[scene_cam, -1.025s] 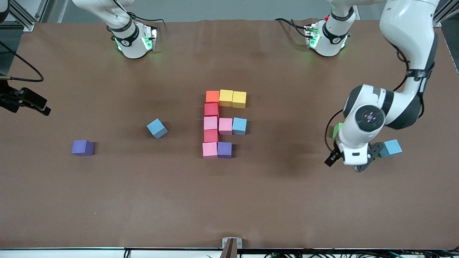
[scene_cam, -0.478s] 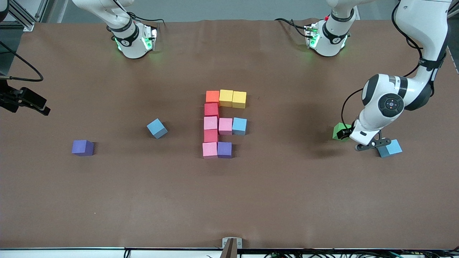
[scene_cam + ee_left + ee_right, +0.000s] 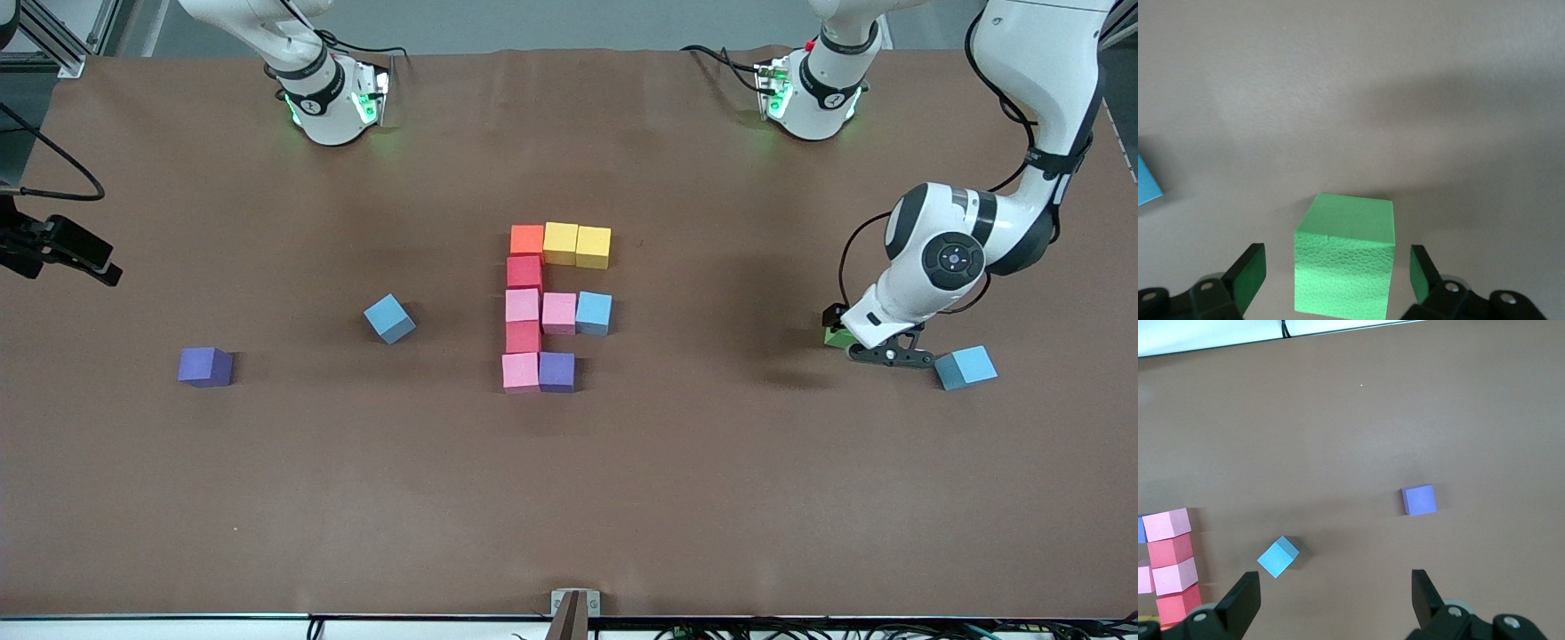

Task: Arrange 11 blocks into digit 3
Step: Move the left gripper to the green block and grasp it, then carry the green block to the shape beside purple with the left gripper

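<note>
The left hand (image 3: 1338, 280) is low at the left arm's end of the tabletop (image 3: 267, 498), with the green block (image 3: 1345, 261) between its two fingers (image 3: 1248, 273). The fingers are apart, and a small gap shows on each side of the block, so they are not touching it. In the front view the arm covers most of this green block (image 3: 834, 336); only a corner shows. A loose light blue block (image 3: 965, 367) lies near it, toward the left arm's end and a little nearer to the front camera.

In the middle of the tabletop the digit 3 (image 3: 556, 307) is nearly built. Its bar farthest from the camera has the orange block (image 3: 526, 239) and two yellow blocks (image 3: 577, 245). A red block (image 3: 524, 271) joins it to the middle bar, made of two pink blocks (image 3: 540, 308) and a light blue one (image 3: 593, 312). A second red block (image 3: 523, 337) leads to the nearest bar, which has only a pink block (image 3: 520, 372) and a purple block (image 3: 556, 372).

Toward the right arm's end, another light blue block (image 3: 389, 318) and another purple block (image 3: 205, 366) lie alone, well apart from each other.

The right hand (image 3: 1338, 603) waits high over that end of the tabletop, its fingers spread apart and holding nothing.
</note>
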Available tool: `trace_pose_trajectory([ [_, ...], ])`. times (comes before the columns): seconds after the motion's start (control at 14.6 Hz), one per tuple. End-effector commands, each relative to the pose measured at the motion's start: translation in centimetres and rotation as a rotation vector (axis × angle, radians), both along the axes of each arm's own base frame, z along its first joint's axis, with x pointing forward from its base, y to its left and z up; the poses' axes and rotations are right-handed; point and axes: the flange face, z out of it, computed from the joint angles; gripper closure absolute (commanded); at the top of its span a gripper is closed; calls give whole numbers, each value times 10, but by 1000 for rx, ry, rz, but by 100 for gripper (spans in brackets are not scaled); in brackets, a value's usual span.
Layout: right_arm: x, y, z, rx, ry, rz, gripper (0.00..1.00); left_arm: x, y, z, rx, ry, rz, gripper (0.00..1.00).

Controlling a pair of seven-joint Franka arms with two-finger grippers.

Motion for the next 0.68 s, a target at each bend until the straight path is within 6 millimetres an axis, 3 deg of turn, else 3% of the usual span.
trace_pose_trajectory([
  [0.0, -9, 1, 7, -7, -6, 0, 0, -3, 3, -15, -29, 34, -60, 9],
  [0.14, -9, 2, 6, -10, -3, 4, 0, -4, 13, -23, -38, 50, -58, 28],
  [0.21, -9, 2, 6, -9, -3, 0, 0, -3, 14, -24, -39, 51, -53, 43],
  [0.27, -9, 0, 6, -7, -3, -5, 0, -2, 14, -23, -37, 50, -38, 63],
  [0.41, -9, -1, 9, -1, -9, -7, 0, 11, 9, -11, -39, 20, 28, 84],
  [0.62, -9, 3, 10, 0, -9, 0, 0, 40, -27, 18, -99, -39, 154, 89],
])
